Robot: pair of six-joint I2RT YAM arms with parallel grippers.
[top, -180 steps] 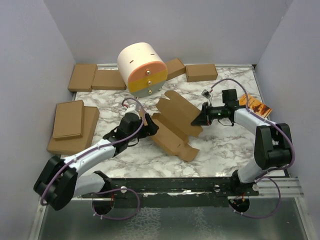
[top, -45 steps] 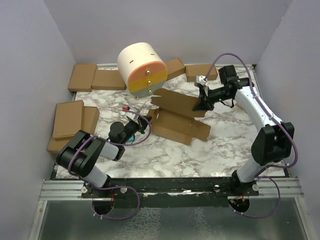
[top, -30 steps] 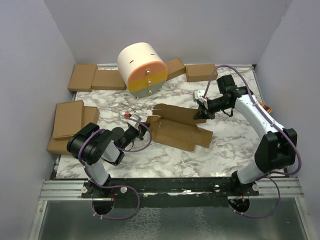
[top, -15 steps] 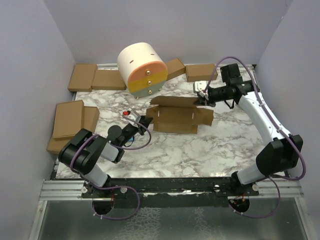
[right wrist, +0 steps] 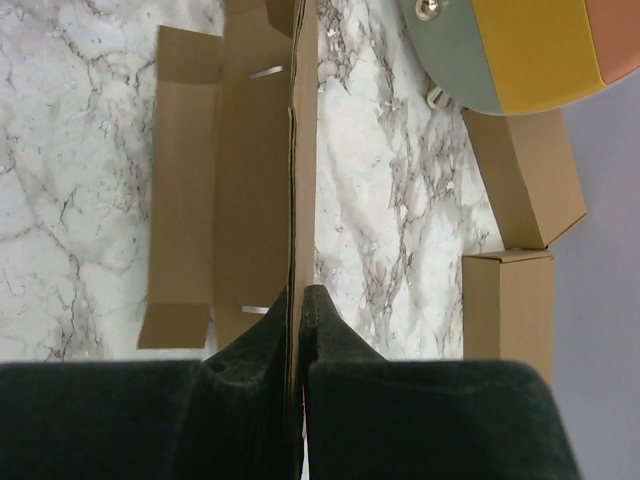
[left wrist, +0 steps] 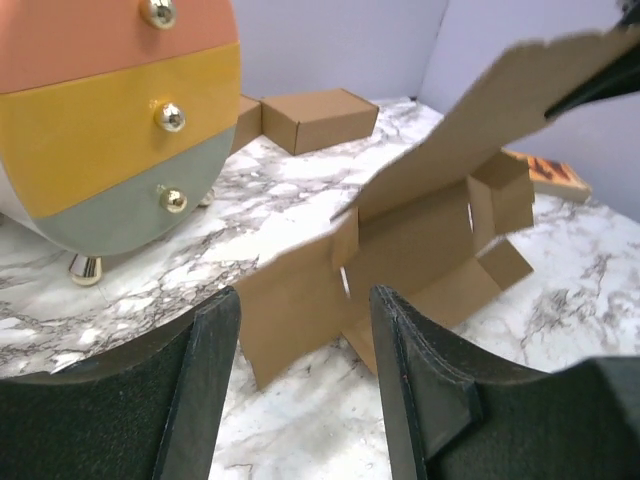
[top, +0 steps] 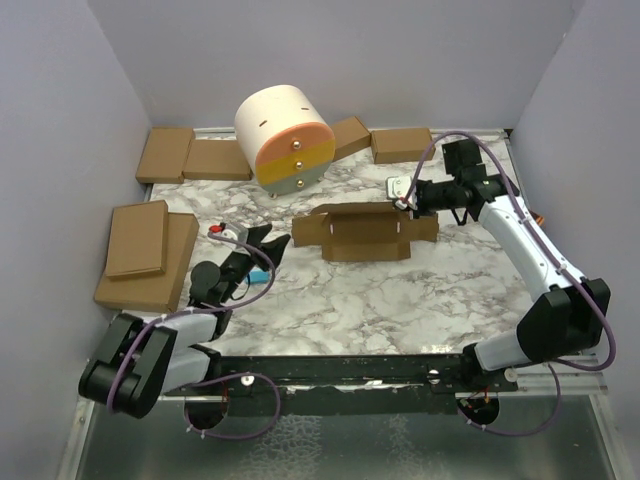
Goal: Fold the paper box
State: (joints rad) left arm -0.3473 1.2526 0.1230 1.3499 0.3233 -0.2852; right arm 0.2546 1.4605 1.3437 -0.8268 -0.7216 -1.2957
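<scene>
Your left end effector point(top: 270, 240) was the nearest thing to the bases. It hovered well above the counter point(top: 400, 300) with its two fingers point(left wrist: 200, 390) apart and nothing between them. It pointed toward the paper box point(top: 365, 232) but was a little apart from it, touching nothing.

The paper box was further out, near the middle of the counter. It was only partly formed: one wide panel with its slots hung tilted above the marble, and the long panel behind it was lifted up on the fold line. In the left wrist view this raised panel leaned at a tilt, and a small side flap stood up at the right end.

Your right end effector point(right wrist: 300, 300) was at the right end of the sheet. Its fingers were pressed together on the edge of the raised panel, so it held up the whole sheet by that panel.

I judge that the step in hand was the folding of the long panel. The next move probably calls for the left end effector to go in and steady the slotted panel, so the crease can become sharp without the sheet sliding.

Behind stood a round chest of drawers point(top: 285, 135) and some ready-made boxes point(top: 403, 144).
</scene>
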